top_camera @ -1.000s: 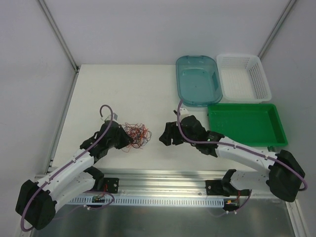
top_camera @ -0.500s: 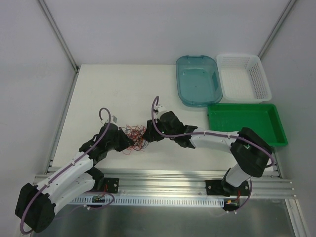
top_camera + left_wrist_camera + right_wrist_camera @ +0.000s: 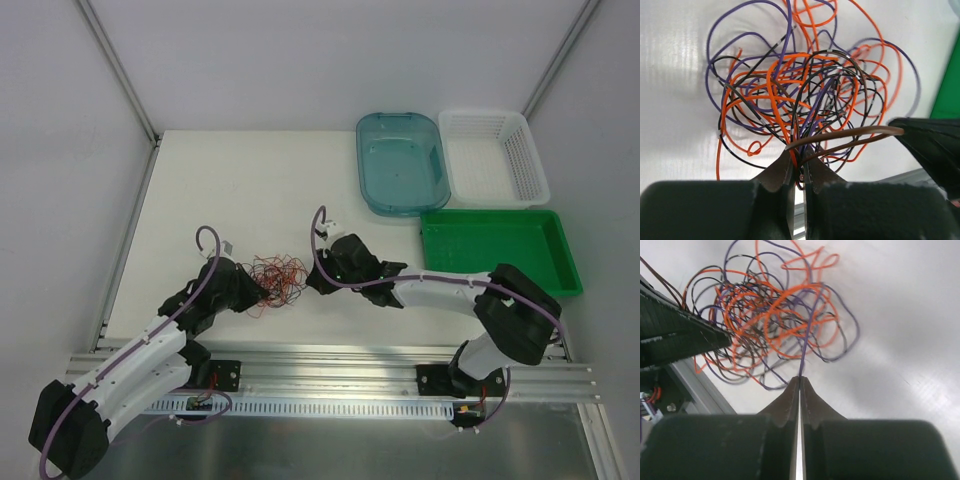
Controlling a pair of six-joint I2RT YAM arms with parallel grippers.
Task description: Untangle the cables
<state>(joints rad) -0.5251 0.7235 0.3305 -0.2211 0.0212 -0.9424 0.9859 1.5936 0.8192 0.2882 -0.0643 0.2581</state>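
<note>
Cables are seen bunched in one loose knot of orange, black and purple loops, lying on the bench near its front edge, between the two arms. The left claw is closed at one side of the knot, with a few dark strands pinched between its tips. The right claw is pressed together on a single purple strand, which is drawn straight from the tips into the bundle. The claws are set on opposite sides of the knot and close to each other.

Little of the task is judged to be done. No strand is seen lying apart from the bundle, each loop is crossed by several others, and the three colours are mixed throughout. The step in hand is taken to be a pull of the purple strand against the anchored side. Nearly all of the work is left: every wire has yet to be drawn free and laid out singly. The blue tub, white basket and green tray are placed well apart from the knot.
</note>
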